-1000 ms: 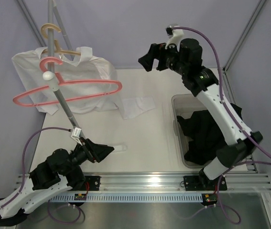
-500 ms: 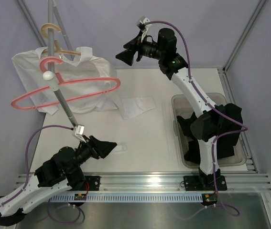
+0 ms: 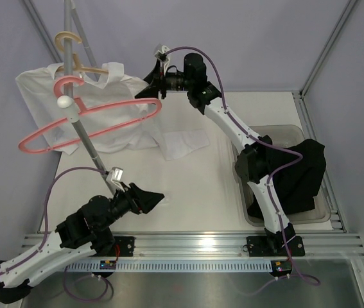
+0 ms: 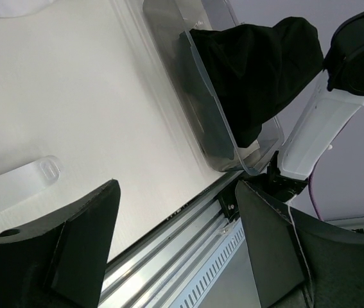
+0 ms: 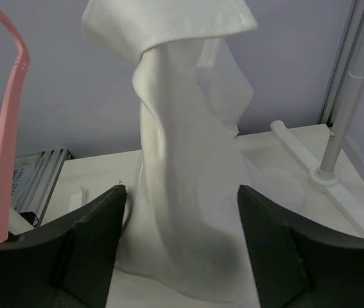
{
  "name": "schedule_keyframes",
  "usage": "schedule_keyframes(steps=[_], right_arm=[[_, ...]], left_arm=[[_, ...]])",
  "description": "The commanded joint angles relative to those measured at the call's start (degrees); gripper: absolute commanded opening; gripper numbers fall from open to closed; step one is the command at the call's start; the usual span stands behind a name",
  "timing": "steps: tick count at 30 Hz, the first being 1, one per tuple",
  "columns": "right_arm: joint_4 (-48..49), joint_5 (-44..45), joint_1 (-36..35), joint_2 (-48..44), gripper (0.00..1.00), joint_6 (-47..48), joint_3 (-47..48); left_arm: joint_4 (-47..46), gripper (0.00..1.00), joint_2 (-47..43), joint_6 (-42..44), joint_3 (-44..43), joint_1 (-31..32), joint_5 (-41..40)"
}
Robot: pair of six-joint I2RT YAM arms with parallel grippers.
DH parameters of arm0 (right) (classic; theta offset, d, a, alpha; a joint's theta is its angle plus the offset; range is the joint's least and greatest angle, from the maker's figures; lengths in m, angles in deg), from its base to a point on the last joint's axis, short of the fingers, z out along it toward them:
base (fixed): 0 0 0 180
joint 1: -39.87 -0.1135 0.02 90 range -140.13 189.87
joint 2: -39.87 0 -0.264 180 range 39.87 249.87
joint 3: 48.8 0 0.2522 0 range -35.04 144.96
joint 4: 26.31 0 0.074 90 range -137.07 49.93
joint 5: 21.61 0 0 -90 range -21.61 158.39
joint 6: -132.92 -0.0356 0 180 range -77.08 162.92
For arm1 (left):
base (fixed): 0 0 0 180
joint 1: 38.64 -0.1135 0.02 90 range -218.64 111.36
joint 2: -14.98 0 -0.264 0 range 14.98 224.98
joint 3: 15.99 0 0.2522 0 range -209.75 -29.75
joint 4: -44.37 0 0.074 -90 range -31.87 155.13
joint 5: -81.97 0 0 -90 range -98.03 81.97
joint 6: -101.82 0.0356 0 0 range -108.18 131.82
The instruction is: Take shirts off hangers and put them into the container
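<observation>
The white shirt (image 3: pixel 114 112) hangs on the tan hanger (image 3: pixel 72 54) at the back left, its hem (image 5: pixel 182 128) reaching the table. An empty pink hanger (image 3: pixel 92 122) hangs in front of it on the same pole, and shows at the left of the right wrist view (image 5: pixel 8 128). My right gripper (image 3: pixel 148 86) is open at the shirt's right edge, with fabric just ahead of its tips (image 5: pixel 180 189). The black shirt (image 3: pixel 291 173) lies in the container (image 3: pixel 278 127), draped over its right rim. My left gripper (image 3: pixel 155 199) hovers open and empty (image 4: pixel 176 186) low over the table.
A slanted grey rack pole (image 3: pixel 82 135) with a white knob (image 3: pixel 64 101) carries both hangers; its base (image 5: pixel 326 176) stands on the table. A small white scrap (image 3: pixel 185 142) lies mid-table. A clear flat strip (image 4: pixel 24 183) lies near the left gripper. A metal rail (image 3: pixel 201 244) runs along the near edge.
My right arm has swung left from above the container to the white shirt's right edge, its jaws narrowing a little. The left gripper has edged right. The pink hanger has swayed.
</observation>
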Motion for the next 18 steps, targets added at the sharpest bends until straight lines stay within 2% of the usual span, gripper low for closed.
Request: schedule_keyframes(steps=[1,4,7,9,10,11,13,18], right_arm=[[7.1,-3.8,-0.1,1.4,0.71,-3.5,5.2],[7.3,-4.2,-0.5,3.6,0.56,-4.5,9.0],[8.1,-4.6,-1.2,3.6,0.55,-4.8,9.7],[9.6,-5.3,-1.6,3.3,0.47,-6.1,10.0],[10.7,-5.8,-1.6,3.4,0.39,-6.7,10.3],[11.5,-6.1,-1.7,3.5,0.21,-7.9,10.5],[12.6,-7.1,-1.7,3.8,0.01,-9.2,11.6],[14.0,-7.8,-1.7,4.4,0.0,-10.9,12.5]], left_arm=[[-3.6,0.77,-0.2,0.1,0.1,0.2,0.5],[-3.9,0.78,-0.2,0.3,-0.1,0.2,0.9],[-4.0,0.78,0.2,0.0,0.2,0.2,1.9],[-4.2,0.78,0.2,-0.3,0.5,0.2,2.3],[-4.1,0.78,0.0,-0.3,0.6,0.2,2.5],[-4.1,0.78,-0.2,-0.4,0.7,0.2,2.6],[-4.1,0.78,-0.3,-0.5,0.7,0.2,2.6],[-4.1,0.78,-0.2,-0.3,0.5,0.2,2.7]])
